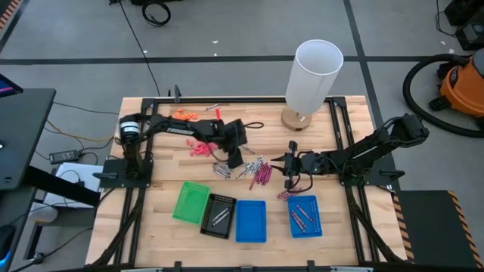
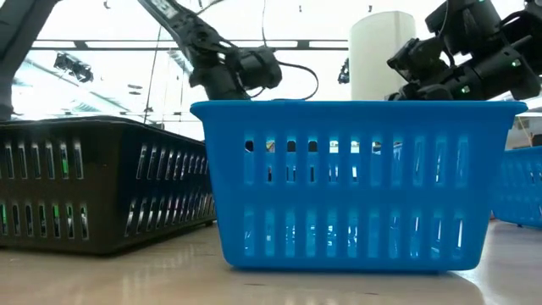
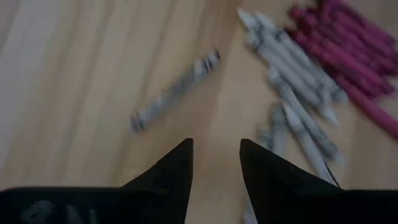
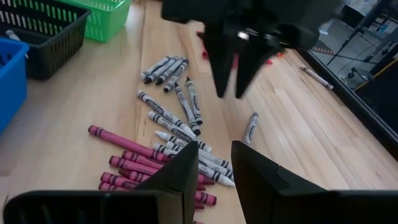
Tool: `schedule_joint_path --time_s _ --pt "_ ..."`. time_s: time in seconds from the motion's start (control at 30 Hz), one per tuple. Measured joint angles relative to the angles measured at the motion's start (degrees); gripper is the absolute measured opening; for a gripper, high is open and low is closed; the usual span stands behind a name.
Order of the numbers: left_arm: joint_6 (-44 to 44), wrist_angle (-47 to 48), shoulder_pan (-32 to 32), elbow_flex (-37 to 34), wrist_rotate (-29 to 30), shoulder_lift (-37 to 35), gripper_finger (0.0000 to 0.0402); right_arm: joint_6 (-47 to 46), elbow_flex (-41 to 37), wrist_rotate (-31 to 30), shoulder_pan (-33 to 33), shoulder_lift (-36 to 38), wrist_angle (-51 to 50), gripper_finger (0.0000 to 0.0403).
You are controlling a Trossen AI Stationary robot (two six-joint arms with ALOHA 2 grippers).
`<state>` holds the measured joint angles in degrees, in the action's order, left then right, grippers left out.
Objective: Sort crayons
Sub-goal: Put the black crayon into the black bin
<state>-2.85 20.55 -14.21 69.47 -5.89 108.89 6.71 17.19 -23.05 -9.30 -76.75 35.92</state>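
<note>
1. Crayons [image 1: 253,171] lie loose in a pile at the table's centre, silvery-grey sticks mixed with maroon-magenta ones; in the right wrist view the grey crayons [image 4: 171,93] fan out beyond the maroon crayons [image 4: 134,163], which lie bunched just beside them.
2. One grey crayon [image 3: 176,91] lies alone, apart from the heap, at about 9 o'clock of the grey cluster [image 3: 297,93] in the left wrist view.
3. The left gripper [image 1: 235,159] hangs just above the pile's 9 o'clock edge, pointing down; its fingers [image 3: 168,174] stand a little apart with nothing between them.
4. The right gripper [image 1: 290,168] sits at 3 o'clock of the pile, near it; its fingers [image 4: 180,171] are slightly apart and hold nothing.
5. Four trays line the table's 6 o'clock side: a green tray [image 1: 180,204], a black tray [image 1: 208,224] with grey sticks inside, a blue tray [image 1: 251,221], and a second blue tray [image 1: 315,224] at the row's 3 o'clock end with maroon sticks inside.
6. A white cylinder [image 1: 313,74] stands on a round wooden base at 12 o'clock of the table.
7. Pinkish-red bits [image 1: 200,146] lie at 10 o'clock of the pile, under the left arm.
</note>
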Motion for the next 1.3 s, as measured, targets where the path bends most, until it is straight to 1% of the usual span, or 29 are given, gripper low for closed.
schedule_joint_path --time_s 0.17,0.3,0.5,0.8,0.9,1.1,1.13,1.3 --pt "5.33 1.46 -0.90 5.84 0.92 5.58 0.0142 -0.09 -0.02 0.00 0.00 0.00 -1.22 0.0105" --pt "9.89 1.94 -0.84 8.94 1.69 7.55 0.0142 -0.86 0.00 -0.26 0.02 0.00 -2.62 0.0105" --pt "13.99 2.37 -1.29 9.47 1.68 7.53 0.0142 -2.50 -0.06 -0.32 0.00 0.00 -3.43 0.0105" --pt "14.72 2.04 -3.40 9.79 -0.24 10.87 0.0139 -3.25 -0.11 -1.20 -1.10 0.00 -3.44 0.0105" --pt "15.92 2.41 -3.17 9.80 0.09 11.07 0.0113 -3.23 -0.11 -1.40 -1.14 0.00 -3.42 0.0105" --pt "18.10 3.36 -2.10 9.78 0.88 11.13 0.0019 -3.26 -0.11 -1.40 -1.14 0.00 -3.45 0.0105" --pt "18.51 3.47 -1.84 9.78 1.01 11.18 0.0013 -3.29 -0.11 -1.38 -1.16 0.00 -3.45 0.0105" --pt "18.10 5.21 -0.38 9.74 2.85 10.37 0.0013 -3.50 -0.11 -1.68 -1.73 0.00 -3.45 0.0105"
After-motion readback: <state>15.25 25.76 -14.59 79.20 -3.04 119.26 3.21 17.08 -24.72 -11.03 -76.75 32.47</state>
